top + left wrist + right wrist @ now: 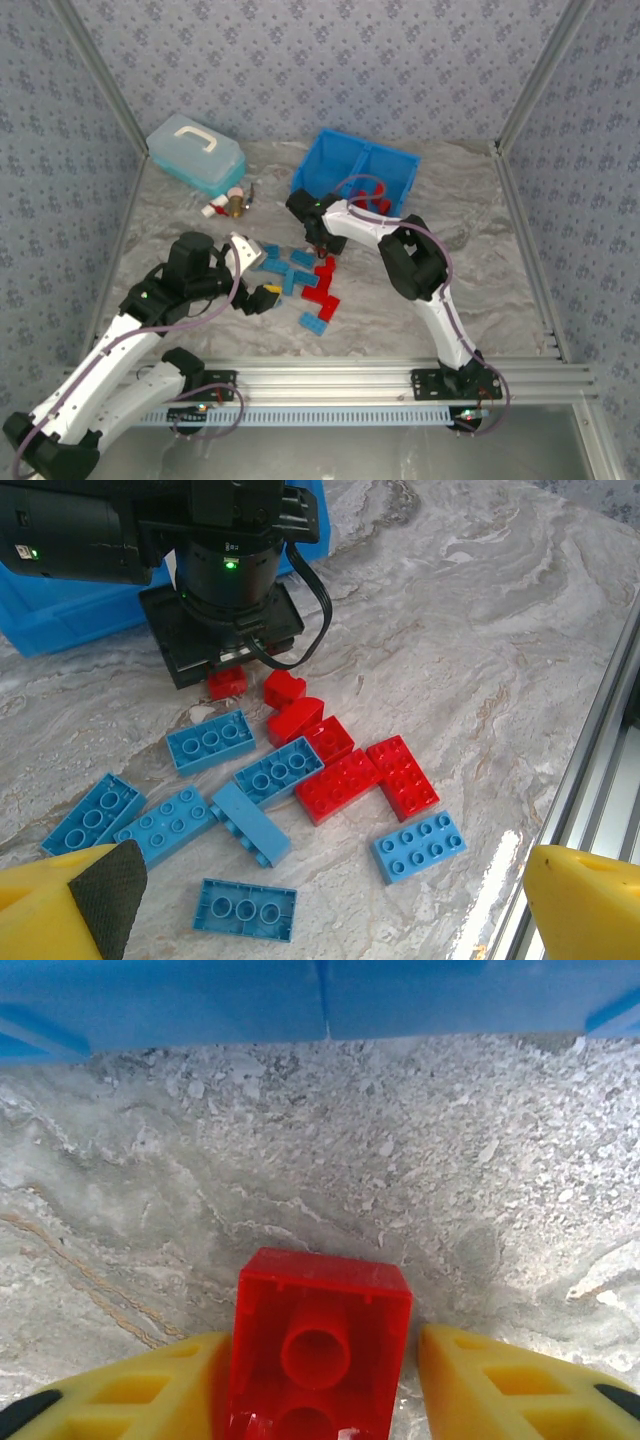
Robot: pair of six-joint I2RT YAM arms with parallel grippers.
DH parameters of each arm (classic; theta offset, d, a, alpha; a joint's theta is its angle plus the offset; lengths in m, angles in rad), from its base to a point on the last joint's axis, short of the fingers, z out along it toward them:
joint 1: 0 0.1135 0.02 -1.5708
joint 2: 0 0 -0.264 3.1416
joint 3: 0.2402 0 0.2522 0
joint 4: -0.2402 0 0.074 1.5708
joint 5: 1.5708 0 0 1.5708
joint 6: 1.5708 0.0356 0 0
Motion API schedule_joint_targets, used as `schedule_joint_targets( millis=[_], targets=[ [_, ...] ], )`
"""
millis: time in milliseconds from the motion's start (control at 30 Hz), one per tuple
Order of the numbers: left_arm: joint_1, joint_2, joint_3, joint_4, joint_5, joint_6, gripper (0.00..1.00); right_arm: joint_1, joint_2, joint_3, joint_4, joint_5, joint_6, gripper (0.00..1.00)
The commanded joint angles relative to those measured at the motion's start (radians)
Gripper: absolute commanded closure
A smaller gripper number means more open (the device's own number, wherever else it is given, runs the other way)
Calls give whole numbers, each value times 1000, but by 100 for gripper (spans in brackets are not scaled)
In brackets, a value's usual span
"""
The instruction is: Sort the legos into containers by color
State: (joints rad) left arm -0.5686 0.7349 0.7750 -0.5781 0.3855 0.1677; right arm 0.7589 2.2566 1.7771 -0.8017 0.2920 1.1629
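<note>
The left hand hangs over the near side of the legos, fingers wide apart and holding nothing. Reds and blues lie mixed on the bench. The step looks like a pickup. The right hand is down at the pile's far edge with a red brick between its fingers, one touching and the other just beside. It is not clamped yet. The next move likely calls for a firm squeeze, a lift and a short carry to the bin just beyond.
</note>
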Motion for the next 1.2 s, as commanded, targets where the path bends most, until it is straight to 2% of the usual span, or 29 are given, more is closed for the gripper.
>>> schedule_joint_targets(
  millis=[0, 233, 500, 667, 800, 933, 1033, 1167],
  targets=[
    [7, 6, -3, 8, 19, 16, 1, 10, 2, -20, -4, -11, 0, 55],
    [7, 7, -7, 9, 34, 16, 1, 9, -103, -87, 59, 19, -148, 68],
    [6, -2, -8, 1, 164, 65, 1, 33, -306, -126, 58, 22, -332, 70],
    [6, -23, -13, 9, 214, 82, 1, 9, -463, -152, 52, 78, -482, 72],
    [6, -22, -14, 15, 156, 67, 1, -80, -504, -123, 40, 122, -624, 70],
    [7, -19, -10, 18, 28, 31, 1, -230, -452, -65, 47, -13, -722, 70],
    [6, -13, -10, 23, 10, 20, 1, -314, -389, -15, 55, -152, -768, 69],
    [7, -5, -10, 29, -1, 9, 1, -397, -291, 31, 81, -221, -768, 69]
  ],
)
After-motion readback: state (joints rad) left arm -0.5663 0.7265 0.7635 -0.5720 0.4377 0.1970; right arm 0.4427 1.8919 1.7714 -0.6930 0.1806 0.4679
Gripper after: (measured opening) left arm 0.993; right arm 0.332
